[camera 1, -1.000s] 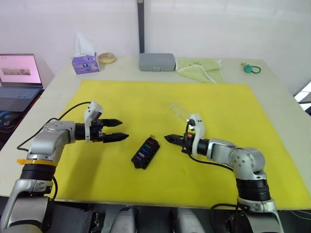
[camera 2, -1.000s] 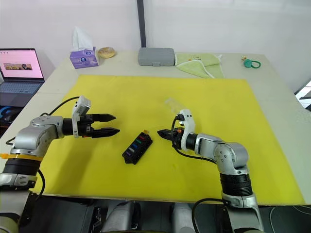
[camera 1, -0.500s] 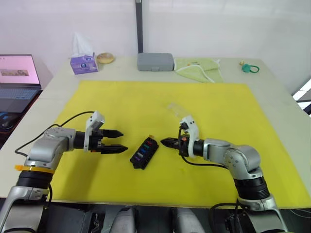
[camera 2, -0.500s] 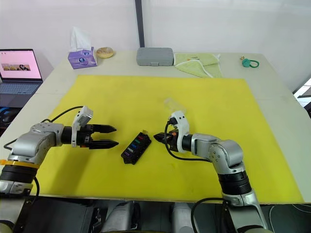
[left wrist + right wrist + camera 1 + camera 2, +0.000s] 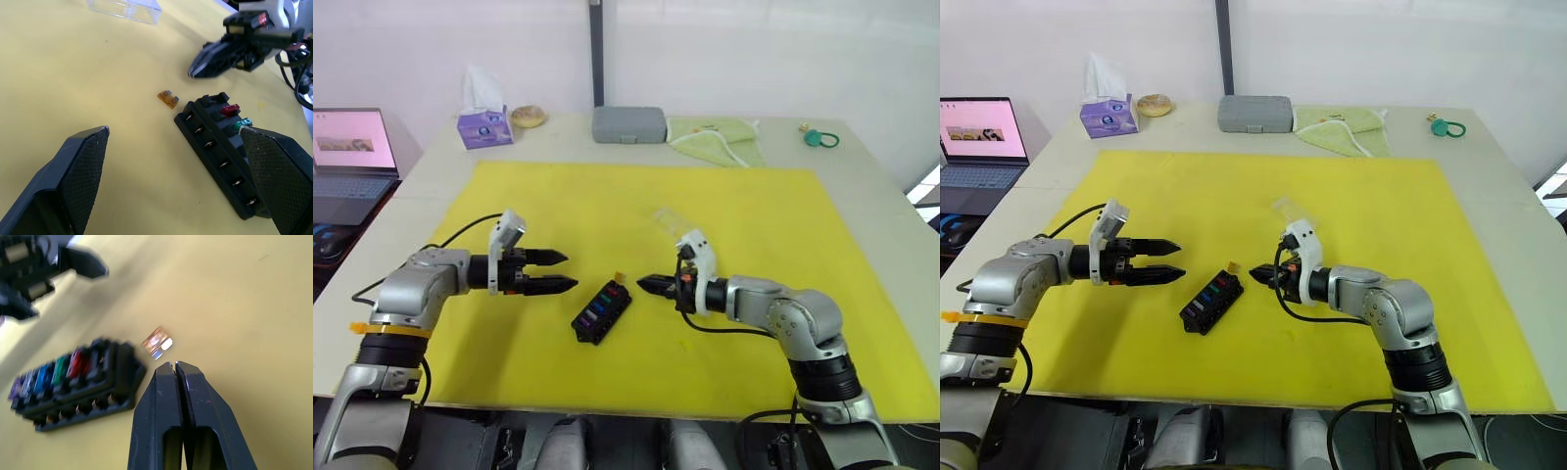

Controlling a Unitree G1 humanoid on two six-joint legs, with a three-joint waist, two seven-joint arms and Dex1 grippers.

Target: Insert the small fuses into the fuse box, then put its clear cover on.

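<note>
Orange fuse [image 5: 157, 343] loose on yellow mat [image 5: 754, 206] beside black fuse box [image 5: 602, 312], right gripper [image 5: 175, 369] jaws closed empty just short of it, left gripper [image 5: 570, 271] jaws open.

Black fuse box [image 5: 602, 313] — orange fuse [image 5: 168, 99]

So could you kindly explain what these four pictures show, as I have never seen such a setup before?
This is a humanoid robot with two arms, each ending in a two-fingered black pincer. The two wide pictures come from its head camera, looking down over a yellow mat. The two close-ups come from cameras on its wrists. The left pincer is open; the right pincer is shut and holds nothing. Between them lies a small black plastic fuse box with coloured fuses already in it. One tiny orange fuse lies loose on the mat beside the box. A clear plastic cover lies farther back.
</note>
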